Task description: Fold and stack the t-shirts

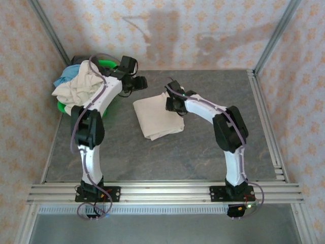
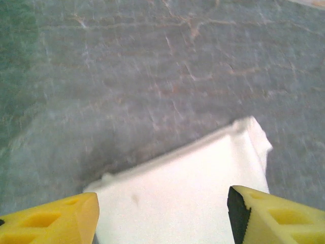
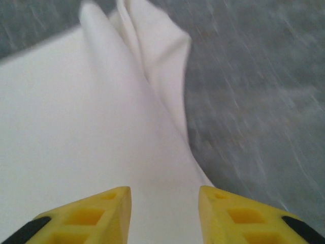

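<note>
Both parted — left end effector (image 2: pixel 162 208), right end effector (image 3: pixel 165 203) — at folded cream t-shirt (image 1: pixel 157 119)

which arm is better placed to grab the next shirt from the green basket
Probably left: the left tool is open and nearer the green basket and its shirt pile; the right tool hovers over the folded shirt, farther away.

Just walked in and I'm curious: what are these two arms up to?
They're folding laundry. A cream t-shirt lies folded mid-table. The left hand and right hand both hover open at its far edge, gripping nothing. More t-shirts sit heaped in a green basket at the far left.
</note>
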Motion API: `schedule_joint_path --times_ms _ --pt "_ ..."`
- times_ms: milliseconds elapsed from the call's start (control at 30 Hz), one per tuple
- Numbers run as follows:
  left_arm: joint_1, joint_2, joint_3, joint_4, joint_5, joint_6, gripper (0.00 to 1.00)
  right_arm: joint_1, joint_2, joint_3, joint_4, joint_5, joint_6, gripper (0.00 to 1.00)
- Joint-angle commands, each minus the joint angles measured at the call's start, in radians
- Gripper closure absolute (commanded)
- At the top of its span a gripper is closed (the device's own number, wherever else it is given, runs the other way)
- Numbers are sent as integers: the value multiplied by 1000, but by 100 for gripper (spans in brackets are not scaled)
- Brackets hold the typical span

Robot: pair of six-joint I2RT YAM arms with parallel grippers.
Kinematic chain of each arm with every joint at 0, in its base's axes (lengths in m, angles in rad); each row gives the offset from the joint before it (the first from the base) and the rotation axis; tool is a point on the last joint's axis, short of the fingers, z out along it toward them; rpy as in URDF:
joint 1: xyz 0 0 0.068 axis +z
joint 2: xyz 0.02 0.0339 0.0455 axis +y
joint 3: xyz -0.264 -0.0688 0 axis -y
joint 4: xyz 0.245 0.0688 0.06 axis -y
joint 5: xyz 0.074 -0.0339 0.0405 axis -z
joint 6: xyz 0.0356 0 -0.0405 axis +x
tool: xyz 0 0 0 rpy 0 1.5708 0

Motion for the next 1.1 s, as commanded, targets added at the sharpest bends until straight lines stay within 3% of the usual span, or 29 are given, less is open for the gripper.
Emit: schedule_joint_path --times_ms 0,100,267,333,433,567,633,800,967,1067 --pt "-23 -18 -173 51 -79 -4 32 -27 119 101 -80 19 -63 55" --pt "-24 -37 -280 83 -80 -25 32 -37 145 115 -95 26 -66 56" --pt "-25 -6 -334 101 -69 -35 37 -86 53 -60 -37 31 -11 81" --pt "-25 4 -328 100 -68 -35 37 -111 7 -127 -23 52 3 86" --pt "-26 2 -314 99 -62 -32 37 -137 -72 -205 6 13 1 82" --pt "-28 -30 -330 107 -60 -34 36 -133 -163 -267 41 -53 20 57" --pt "-31 -56 -354 119 -51 -38 36 -119 -184 -276 34 -40 40 51" --pt "-58 -140 -419 143 -60 -54 35 -2 -238 -288 18 117 53 52" --pt "-205 -173 -433 159 -100 -63 37 16 -189 -286 43 67 79 57" --pt "-242 -183 -506 208 -79 -96 53 6 -156 -302 40 64 115 62"
